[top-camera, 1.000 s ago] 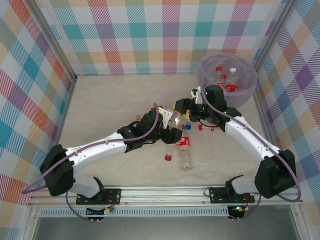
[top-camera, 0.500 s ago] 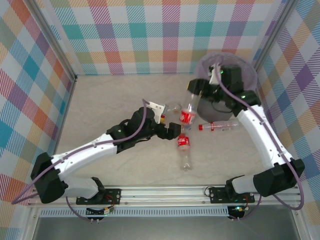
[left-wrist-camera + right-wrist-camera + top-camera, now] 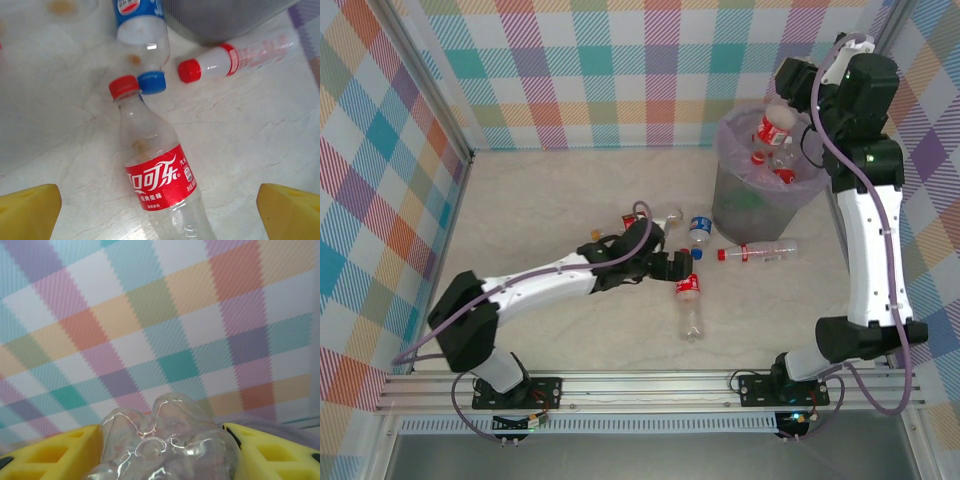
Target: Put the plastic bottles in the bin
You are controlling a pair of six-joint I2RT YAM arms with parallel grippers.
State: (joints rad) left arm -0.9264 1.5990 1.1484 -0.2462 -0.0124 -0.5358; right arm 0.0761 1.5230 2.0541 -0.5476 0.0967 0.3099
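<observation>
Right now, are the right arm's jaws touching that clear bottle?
Touching. The right wrist view shows the bottle wedged against both yellow jaws, no gap either side.

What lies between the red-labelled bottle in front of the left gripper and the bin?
A blue-labelled bottle and a red-capped bottle on its side lie between that red-labelled bottle and the bin, clearest in the left wrist view.
</observation>
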